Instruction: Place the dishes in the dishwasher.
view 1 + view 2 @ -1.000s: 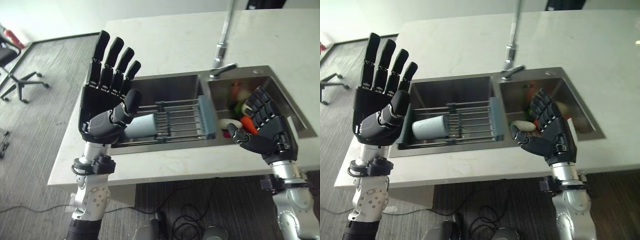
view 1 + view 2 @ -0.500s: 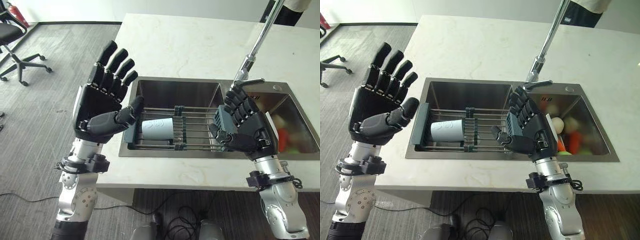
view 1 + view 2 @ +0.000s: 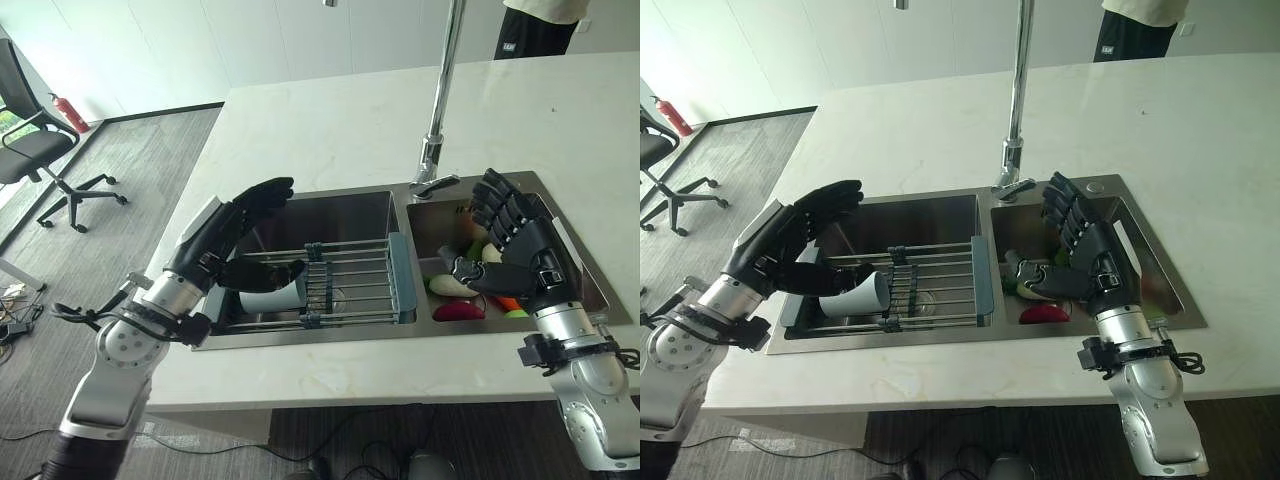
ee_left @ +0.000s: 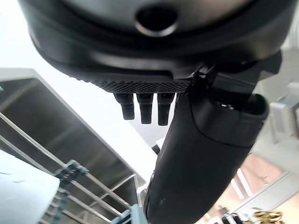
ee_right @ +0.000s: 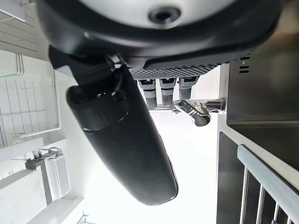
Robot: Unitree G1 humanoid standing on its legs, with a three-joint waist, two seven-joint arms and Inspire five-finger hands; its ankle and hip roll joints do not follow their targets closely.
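— Cup (image 3: 857, 297) first: where does it lie?
— On its side on the wire rack (image 3: 930, 285) across the left sink basin (image 3: 910, 218), at the rack's left end, mouth turned toward the rack's middle.
— And the left hand (image 3: 790, 240)?
— It hangs over the basin's left edge, palm turned inward, fingers spread and straight, thumb reaching out just above the cup. It holds nothing.
— The right hand (image 3: 1087, 258)?
— It is over the right basin (image 3: 1145, 270), palm facing left, fingers fanned and upright, thumb pointing toward the vegetables (image 3: 468, 290) in the bottom. Empty too.
— What hems them in?
— The tall faucet (image 3: 1016, 110) rises behind the divider between the basins, and the rack's blue-grey end bar (image 3: 401, 277) lies along that divider. The pale tabletop (image 3: 930, 130) is broad behind the sink, with a narrower strip in front. An office chair (image 3: 40, 150) stands well off to the left on the floor.
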